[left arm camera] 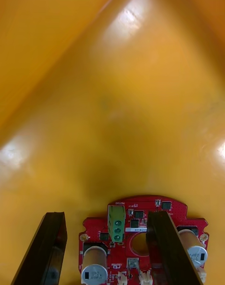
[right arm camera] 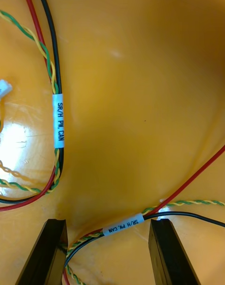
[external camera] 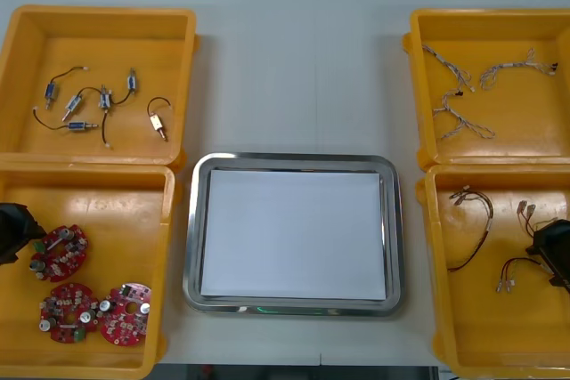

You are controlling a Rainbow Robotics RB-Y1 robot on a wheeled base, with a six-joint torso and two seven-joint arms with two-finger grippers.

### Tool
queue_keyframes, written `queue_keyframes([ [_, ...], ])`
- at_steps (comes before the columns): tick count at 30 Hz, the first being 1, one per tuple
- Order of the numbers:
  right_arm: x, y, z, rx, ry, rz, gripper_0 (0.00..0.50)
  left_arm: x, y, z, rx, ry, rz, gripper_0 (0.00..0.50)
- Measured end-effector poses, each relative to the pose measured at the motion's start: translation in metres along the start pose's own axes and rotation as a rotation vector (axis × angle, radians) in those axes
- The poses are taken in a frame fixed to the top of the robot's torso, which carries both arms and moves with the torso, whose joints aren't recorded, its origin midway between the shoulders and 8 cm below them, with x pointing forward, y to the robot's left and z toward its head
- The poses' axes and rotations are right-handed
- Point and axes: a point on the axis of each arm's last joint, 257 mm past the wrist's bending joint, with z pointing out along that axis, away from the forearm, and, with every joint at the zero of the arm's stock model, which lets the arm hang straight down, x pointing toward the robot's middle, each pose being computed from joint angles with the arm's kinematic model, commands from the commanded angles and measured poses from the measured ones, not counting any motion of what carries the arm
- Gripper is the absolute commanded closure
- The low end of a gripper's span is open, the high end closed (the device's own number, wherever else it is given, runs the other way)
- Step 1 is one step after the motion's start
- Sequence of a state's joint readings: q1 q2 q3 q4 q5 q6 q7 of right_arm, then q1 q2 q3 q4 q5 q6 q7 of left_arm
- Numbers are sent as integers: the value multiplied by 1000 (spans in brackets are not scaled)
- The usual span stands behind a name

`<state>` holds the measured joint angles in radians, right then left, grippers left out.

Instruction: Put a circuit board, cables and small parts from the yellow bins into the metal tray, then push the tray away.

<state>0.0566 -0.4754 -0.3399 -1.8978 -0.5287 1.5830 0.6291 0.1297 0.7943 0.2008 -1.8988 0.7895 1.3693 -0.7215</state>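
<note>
Left gripper apart over circuit board; right gripper apart astride cable.

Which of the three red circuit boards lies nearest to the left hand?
The board lying alone, right beside the left hand; the other two lie side by side, nearer the robot.

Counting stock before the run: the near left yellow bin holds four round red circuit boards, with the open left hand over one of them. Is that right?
Not four: the front view shows three round red circuit boards in the near left yellow bin. The rest holds: the open left hand is over one of them.
</note>
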Motion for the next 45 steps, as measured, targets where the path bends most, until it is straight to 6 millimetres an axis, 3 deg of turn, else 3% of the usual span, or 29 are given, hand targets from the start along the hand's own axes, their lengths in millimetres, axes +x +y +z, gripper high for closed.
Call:
queue_keyframes([
  [5,0,0,0,0,0,148,0,5,-2,5,-1,5,13,0],
  [18,-1,-2,0,4,-6,202,0,10,2,11,-18,13,34,1],
  [19,-1,-2,1,5,-6,202,0,10,2,11,-18,12,35,125],
  [20,-1,-3,1,3,-7,203,0,10,2,11,-19,12,36,300],
  [21,-1,-3,2,0,-9,205,0,10,3,11,-19,11,36,422],
  [22,-2,-3,3,-5,-13,206,0,10,3,11,-20,11,38,500],
  [42,-3,-10,10,-29,-35,224,0,10,3,11,-21,12,45,500],
  [43,-2,-10,10,-29,-35,224,79,11,4,10,-25,16,45,500],
  [44,-3,-10,10,-29,-36,225,273,12,5,10,-32,22,46,500],
  [45,-2,-10,10,-31,-36,225,382,13,6,9,-41,31,46,500],
])
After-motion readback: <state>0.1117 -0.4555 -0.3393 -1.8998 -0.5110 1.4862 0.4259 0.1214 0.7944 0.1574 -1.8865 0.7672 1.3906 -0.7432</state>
